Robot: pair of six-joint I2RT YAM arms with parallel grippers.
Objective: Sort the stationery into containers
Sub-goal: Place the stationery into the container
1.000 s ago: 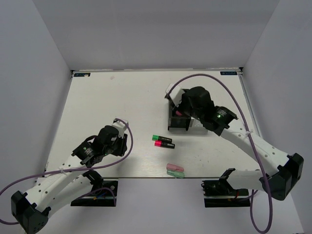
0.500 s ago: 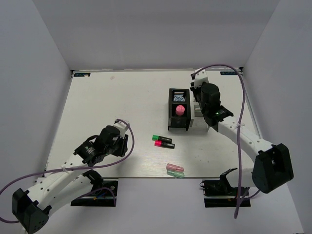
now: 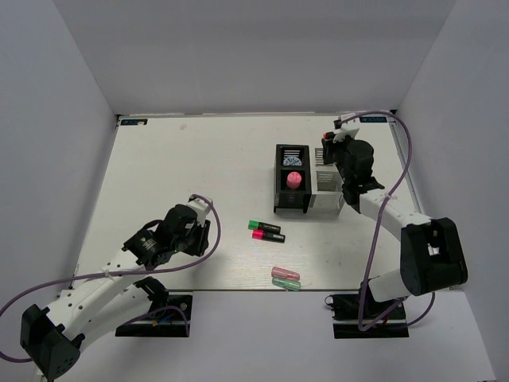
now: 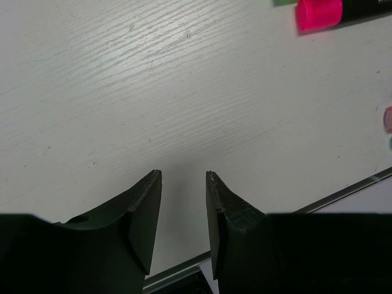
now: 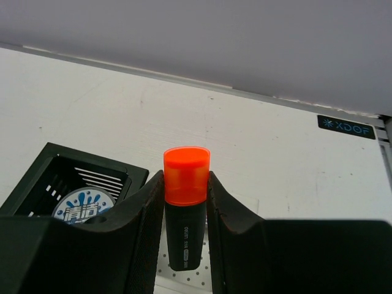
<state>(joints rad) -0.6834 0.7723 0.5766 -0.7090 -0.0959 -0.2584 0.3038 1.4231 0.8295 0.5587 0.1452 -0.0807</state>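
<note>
Where the right claw is: by the white bin, pinching the orange marker.
Left claw: spread, over the table.

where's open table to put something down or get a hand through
The far-left table, from the back edge to the left arm, is all bare. A smaller patch sits between the white bin, pastel pieces and right arm. Crowded: around the black bin and two markers mid-table.
</note>
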